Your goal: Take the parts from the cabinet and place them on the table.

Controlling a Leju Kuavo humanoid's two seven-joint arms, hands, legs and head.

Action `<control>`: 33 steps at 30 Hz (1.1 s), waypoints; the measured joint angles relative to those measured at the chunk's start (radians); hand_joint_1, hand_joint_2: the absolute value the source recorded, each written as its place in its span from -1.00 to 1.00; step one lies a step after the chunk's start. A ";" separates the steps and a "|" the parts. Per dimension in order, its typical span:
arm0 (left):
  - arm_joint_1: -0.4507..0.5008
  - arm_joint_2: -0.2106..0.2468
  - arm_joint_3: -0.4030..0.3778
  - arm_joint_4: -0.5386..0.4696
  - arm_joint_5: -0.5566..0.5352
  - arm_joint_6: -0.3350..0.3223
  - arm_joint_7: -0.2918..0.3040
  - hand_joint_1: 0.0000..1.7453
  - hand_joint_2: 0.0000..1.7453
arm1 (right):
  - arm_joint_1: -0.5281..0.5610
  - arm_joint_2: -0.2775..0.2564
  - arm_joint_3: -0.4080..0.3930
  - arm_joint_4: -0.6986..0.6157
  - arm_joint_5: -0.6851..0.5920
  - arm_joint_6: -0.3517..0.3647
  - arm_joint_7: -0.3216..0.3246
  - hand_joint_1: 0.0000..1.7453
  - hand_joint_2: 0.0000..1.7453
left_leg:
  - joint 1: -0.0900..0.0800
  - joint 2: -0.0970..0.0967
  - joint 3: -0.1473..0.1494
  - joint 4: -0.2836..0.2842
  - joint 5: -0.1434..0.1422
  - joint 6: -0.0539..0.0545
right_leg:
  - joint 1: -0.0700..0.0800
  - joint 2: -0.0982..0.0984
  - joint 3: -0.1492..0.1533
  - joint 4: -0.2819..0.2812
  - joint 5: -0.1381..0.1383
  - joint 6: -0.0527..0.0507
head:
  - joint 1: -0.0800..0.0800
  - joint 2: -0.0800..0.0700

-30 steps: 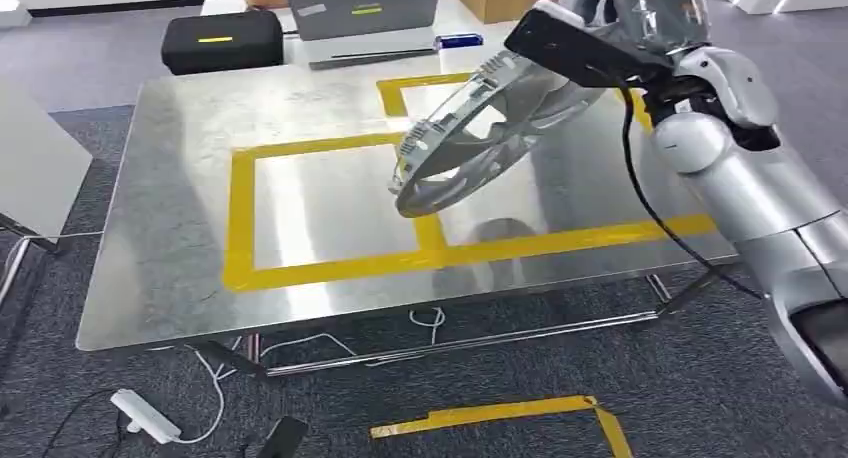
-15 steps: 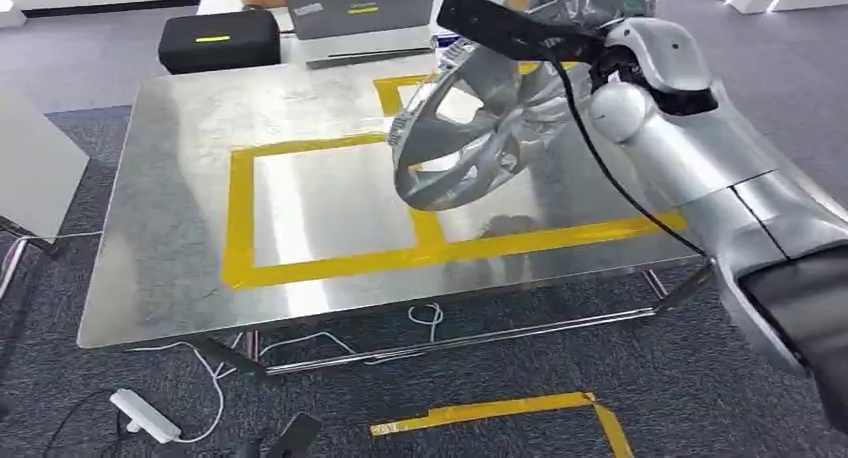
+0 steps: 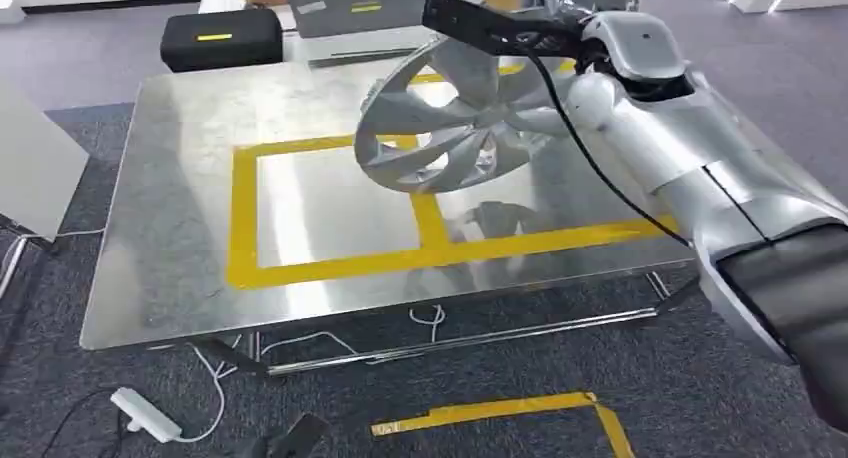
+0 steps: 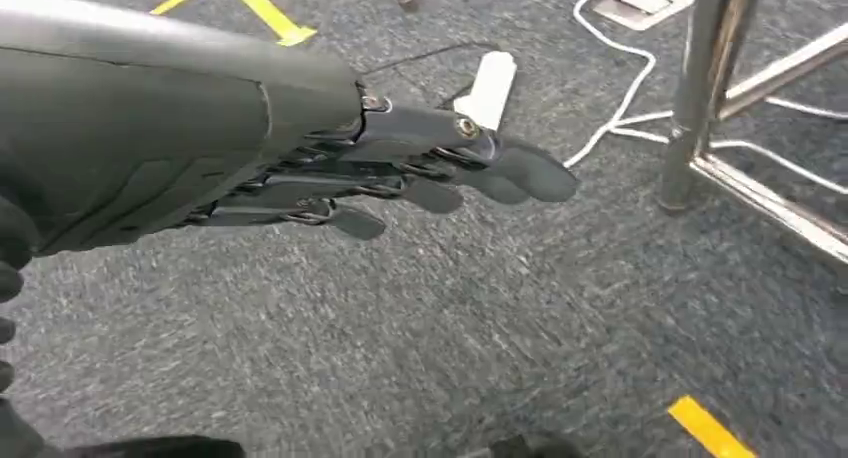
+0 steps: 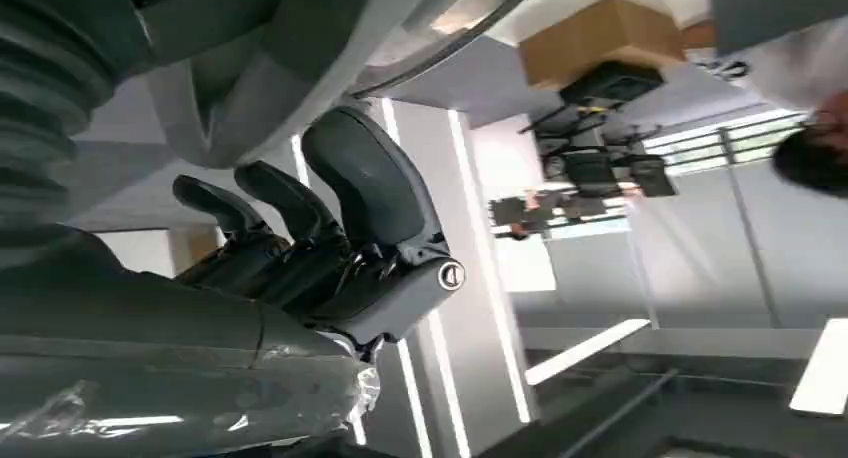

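You see the left hand (image 4: 400, 178) hanging low over the grey carpet (image 4: 450, 328), near a leg of the table (image 3: 170, 278). Its fingers are loosely apart and hold nothing. Up on the table, yellow tape (image 3: 240, 208) makes a box. Just above the far right side of that box, the silver wheel cover (image 3: 440, 128) hangs tilted in the air. Your right hand (image 5: 310, 248) has its fingers wrapped on the cover's rim. Past the table sits a black case (image 3: 220, 38).
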 joint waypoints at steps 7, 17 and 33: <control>0.001 0.000 0.000 0.000 0.008 0.010 0.013 -1.00 1.00 | -0.007 0.009 -0.005 0.064 0.021 -0.009 0.009 1.00 1.00 | 0.014 0.002 -0.137 0.288 -0.132 -0.033 | -0.009 -0.001 0.010 -0.013 0.004 -0.023 | -0.005 0.000; -0.001 0.000 -0.004 0.000 0.005 0.029 0.032 -1.00 -1.00 | -0.017 0.010 -0.004 0.107 0.057 -0.010 0.021 1.00 1.00 | 0.015 0.002 -0.007 -0.013 0.012 0.000 | -0.008 0.006 0.007 -0.016 -0.001 0.015 | -0.002 0.000; 0.004 -0.013 -0.008 0.000 -0.006 0.047 0.056 -1.00 -1.00 | -0.020 0.038 0.000 0.214 0.129 0.011 0.070 -1.00 1.00 | 0.002 -0.001 -0.005 0.001 -0.006 -0.015 | -0.009 0.001 0.012 -0.019 0.011 -0.012 | 0.000 0.000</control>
